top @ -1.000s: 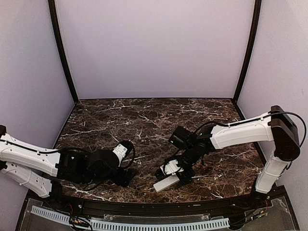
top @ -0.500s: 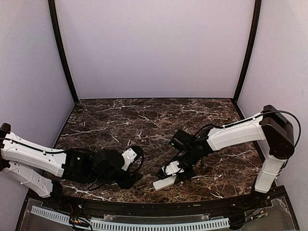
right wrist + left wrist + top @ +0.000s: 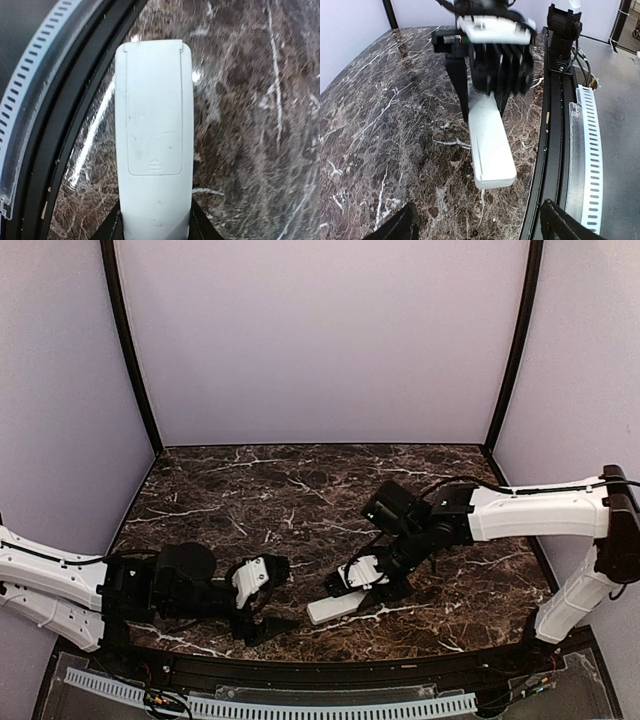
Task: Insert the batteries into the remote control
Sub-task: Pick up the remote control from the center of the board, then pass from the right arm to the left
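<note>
The slim white rectangular plastic remote control (image 3: 338, 606) is held at one end by the right gripper (image 3: 367, 578), whose jaws are clamped on its two long sides; it is found near the front edge of the dark marbled worktop (image 3: 300, 490), a little right of the middle, with its free end pointing left, toward the left gripper. In the right wrist view the back of the remote control (image 3: 154, 140) faces up, and the battery cover with its small arrow mark seems to be closed. The left gripper (image 3: 262, 602) is low over the worktop just beside the free end, with its fingers (image 3: 400, 227) apart and nothing between them. No batteries can be seen in any view. As a judgement, the cover must be opened first: the remote control should be kept firmly clamped and level, and the cover should be pushed along the arrow direction, not pressed down, so that the remote control is not twisted out of the grip.
</note>
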